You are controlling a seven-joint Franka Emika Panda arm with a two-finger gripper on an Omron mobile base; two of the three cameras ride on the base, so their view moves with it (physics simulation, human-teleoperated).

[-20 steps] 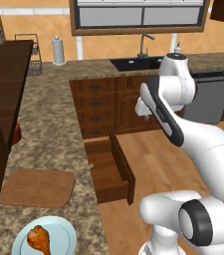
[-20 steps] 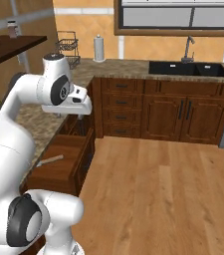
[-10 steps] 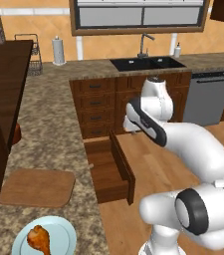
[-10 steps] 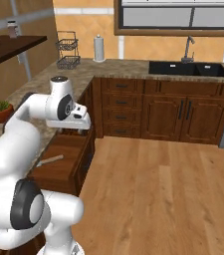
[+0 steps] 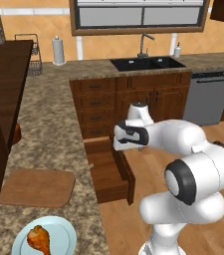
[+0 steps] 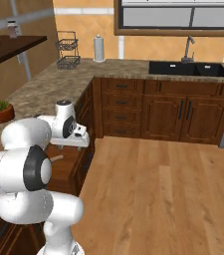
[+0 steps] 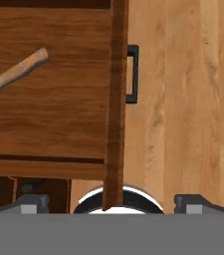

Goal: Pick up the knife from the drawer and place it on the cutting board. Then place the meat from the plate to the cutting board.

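The drawer (image 5: 106, 172) stands pulled out below the counter edge. In the hand view I look straight down into the drawer (image 7: 54, 119), where the knife (image 7: 15, 72) lies at the upper left, its light brown handle toward the middle and its pale blade running off the left edge. My gripper (image 7: 113, 203) is open, its two tips wide apart on either side of the drawer's front panel, with nothing gripped. From the base, the gripper (image 5: 123, 147) hangs just over the drawer front. The cutting board (image 5: 37, 187) lies bare on the counter, and the meat (image 5: 40, 238) rests on the plate (image 5: 66, 234).
A dark bar handle (image 7: 132, 73) sticks out from the drawer front over the wooden floor (image 6: 168, 189). The granite counter (image 5: 49, 129) runs back to a sink (image 5: 148, 63), a paper towel roll (image 5: 58, 51) and a wire basket (image 5: 28, 62). A potted plant (image 6: 1, 110) sits on the counter.
The arm has folded downward, bringing the hand from chest height to just over the open drawer's front edge. The drawer, board, plate and meat have stayed put.
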